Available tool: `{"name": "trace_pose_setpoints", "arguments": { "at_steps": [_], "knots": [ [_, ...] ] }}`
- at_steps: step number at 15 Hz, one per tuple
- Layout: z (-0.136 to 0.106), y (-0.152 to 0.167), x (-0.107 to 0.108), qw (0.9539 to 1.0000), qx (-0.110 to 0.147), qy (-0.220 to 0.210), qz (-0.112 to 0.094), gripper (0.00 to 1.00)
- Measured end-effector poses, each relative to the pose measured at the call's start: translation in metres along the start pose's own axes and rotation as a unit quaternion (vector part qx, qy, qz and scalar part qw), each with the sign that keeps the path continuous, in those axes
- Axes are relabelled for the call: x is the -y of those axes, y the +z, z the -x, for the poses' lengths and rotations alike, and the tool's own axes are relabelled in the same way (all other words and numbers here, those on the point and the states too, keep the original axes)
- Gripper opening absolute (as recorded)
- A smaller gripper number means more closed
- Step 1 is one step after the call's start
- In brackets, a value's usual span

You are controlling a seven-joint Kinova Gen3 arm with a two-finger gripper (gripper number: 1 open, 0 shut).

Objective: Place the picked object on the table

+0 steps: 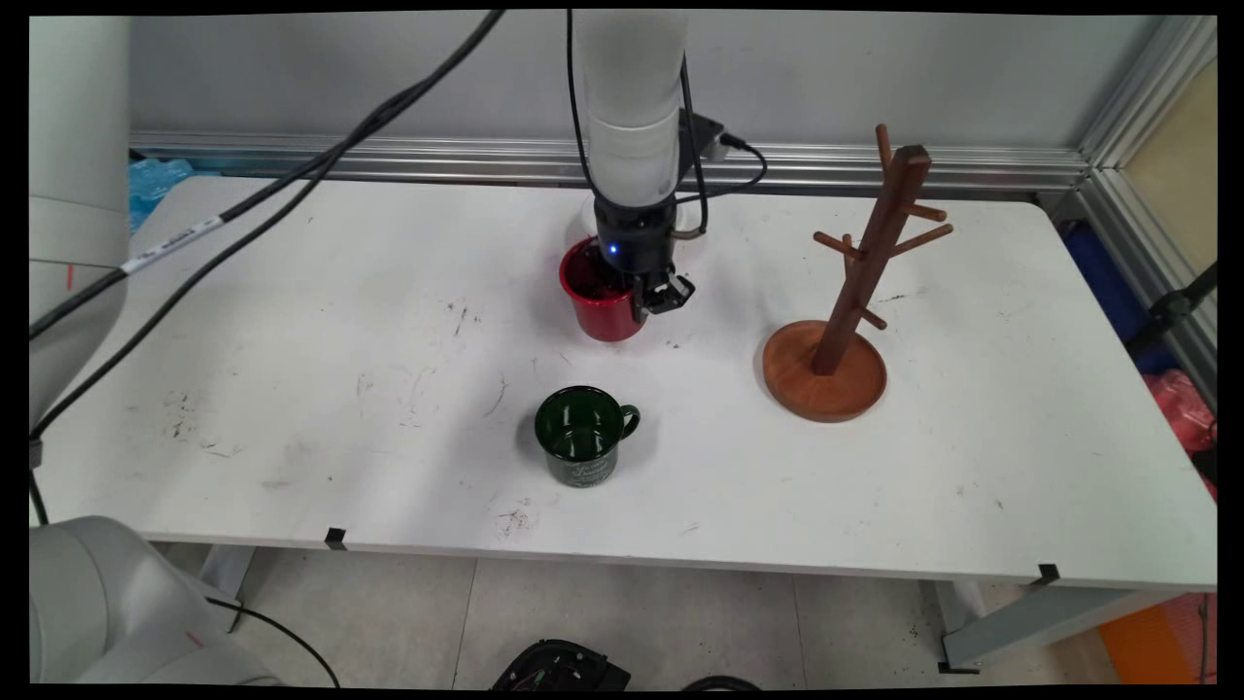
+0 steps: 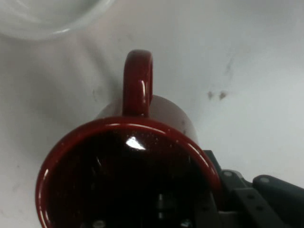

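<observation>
Two enamel mugs stand mid-tabletop; the gripper (image 1: 653,297) clamps the red mug (image 1: 598,301) by its rim, one finger inside. Rigid, light, glossy: likely slippery there.

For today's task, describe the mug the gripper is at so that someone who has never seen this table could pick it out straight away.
Start at the white table and find the wooden mug tree on its right side. Left of it, near the far edge, stands the red mug, with the gripper down at its rim. The green mug nearer the front edge stands alone, so colour and the gripper above settle it.
</observation>
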Motion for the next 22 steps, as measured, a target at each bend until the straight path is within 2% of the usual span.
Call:
{"name": "trace_pose_setpoints", "arguments": {
  "at_steps": [6, 17, 18, 22],
  "knots": [
    [-0.009, 0.029, 0.008, 0.9997, 0.025, -0.008, -0.002, 0.00],
    [-0.016, 0.052, 0.013, 0.9984, 0.052, -0.021, 0.005, 0.00],
    [-0.017, 0.053, 0.013, 0.9984, 0.052, -0.021, 0.006, 1.00],
    [-0.018, 0.056, 0.015, 0.9985, 0.052, -0.015, 0.008, 1.00]
  ]
}}
